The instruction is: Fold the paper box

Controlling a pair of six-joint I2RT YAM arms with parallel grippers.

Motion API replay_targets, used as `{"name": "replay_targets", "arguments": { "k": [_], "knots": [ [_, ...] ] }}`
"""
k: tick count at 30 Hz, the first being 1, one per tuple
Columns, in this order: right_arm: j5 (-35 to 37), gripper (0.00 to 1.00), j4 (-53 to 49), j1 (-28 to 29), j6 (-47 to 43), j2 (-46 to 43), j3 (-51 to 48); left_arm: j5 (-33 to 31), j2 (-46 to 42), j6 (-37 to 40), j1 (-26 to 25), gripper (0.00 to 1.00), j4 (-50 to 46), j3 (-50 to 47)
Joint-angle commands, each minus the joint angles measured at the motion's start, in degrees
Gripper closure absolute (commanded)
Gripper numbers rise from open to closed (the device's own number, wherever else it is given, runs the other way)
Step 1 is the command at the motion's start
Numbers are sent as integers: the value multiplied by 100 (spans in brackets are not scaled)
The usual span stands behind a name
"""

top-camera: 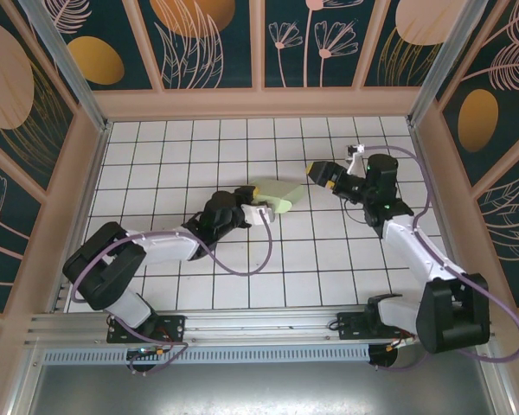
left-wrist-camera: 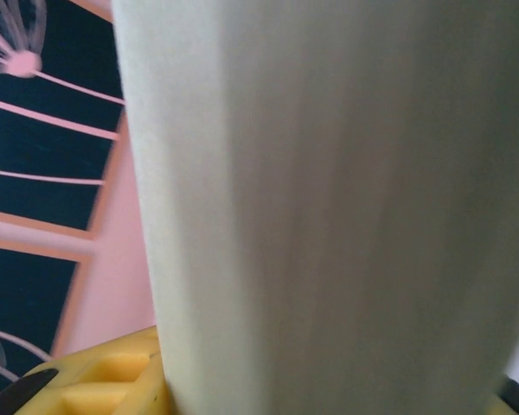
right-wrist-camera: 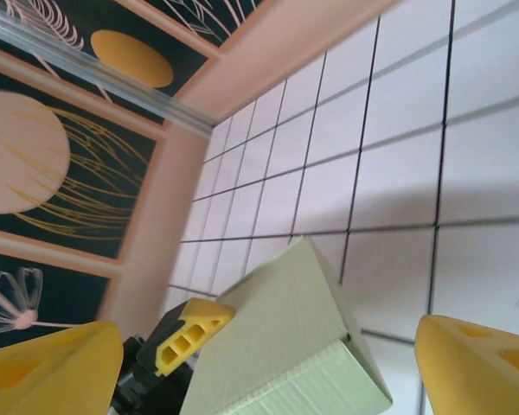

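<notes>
The paper box (top-camera: pixel 278 195) is a pale green folded card held tilted above the white tiled table (top-camera: pixel 182 156) near its middle. My left gripper (top-camera: pixel 261 213) is shut on the box's near left edge. One of its yellow fingers (right-wrist-camera: pixel 190 333) lies on the upper panel and the other is hidden under the card. In the left wrist view the card (left-wrist-camera: pixel 329 207) stands very close, beside a yellow finger (left-wrist-camera: pixel 95 380). My right gripper (top-camera: pixel 318 172) hangs just right of the box, open and apart from it. In its own view the box (right-wrist-camera: pixel 294 346) lies ahead between its spread fingertips (right-wrist-camera: pixel 480 363).
Pink-framed patterned walls (top-camera: pixel 259 102) enclose the table at the back and both sides. A purple cable (top-camera: pixel 242 268) loops over the tiles in front of the left arm. Bare tiles lie around the box on every side.
</notes>
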Motion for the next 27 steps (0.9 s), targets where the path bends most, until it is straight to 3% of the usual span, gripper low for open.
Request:
{"name": "replay_targets", "arguments": {
  "k": [1, 4, 8, 13, 22, 27],
  "knots": [
    [610, 15, -1038, 152, -2010, -214, 327, 513, -260, -540, 121, 59, -1939, 551],
    [978, 16, -1463, 532, -3304, -307, 501, 639, -207, -741, 168, 59, -2962, 1084],
    [1517, 12, -1819, 1305, -5221, -426, 361, 759, -250, -856, 193, 59, -3554, 1274],
    [1129, 12, -2067, 1541, -7146, -476, 92, 1189, -308, -925, 264, 58, -4220, 1414],
    [236, 13, -2913, 1708, -8266, 129, 604, 1727, -372, -728, 450, 58, -4824, 1553],
    [450, 14, -2624, 2000, -8261, 506, 685, 1931, -370, -687, 460, 58, -4901, 1738]
  ]
}}
